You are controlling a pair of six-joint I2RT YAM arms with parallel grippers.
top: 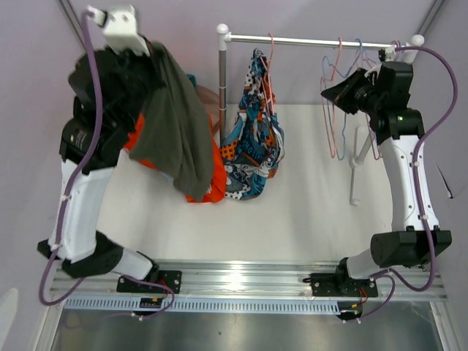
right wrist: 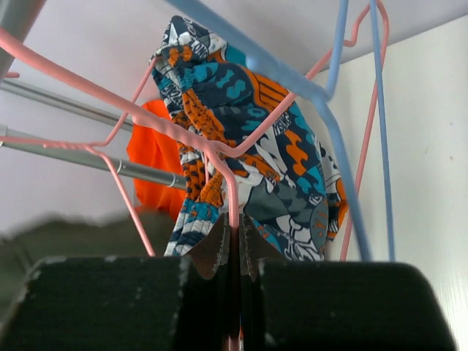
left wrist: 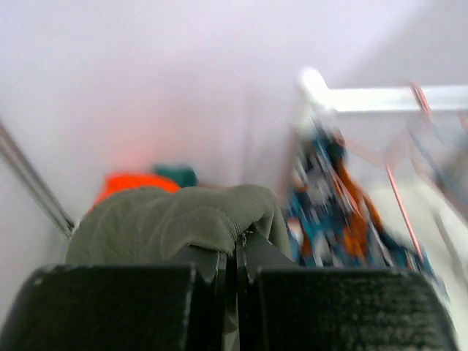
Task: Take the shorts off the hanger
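My left gripper is shut on the olive green shorts, which hang from it, raised above the left of the table. The orange shorts lie on the table below them, and a bit of dark teal shorts shows behind. The printed shorts hang from a pink hanger on the rail. On the right my right gripper is shut on the wire of an empty pink hanger, below the rail near its right end. The left wrist view is blurred.
Further empty pink and blue hangers dangle at the right end of the rail beside my right gripper. The rail's posts stand on the white table. Grey walls close in at the back and both sides.
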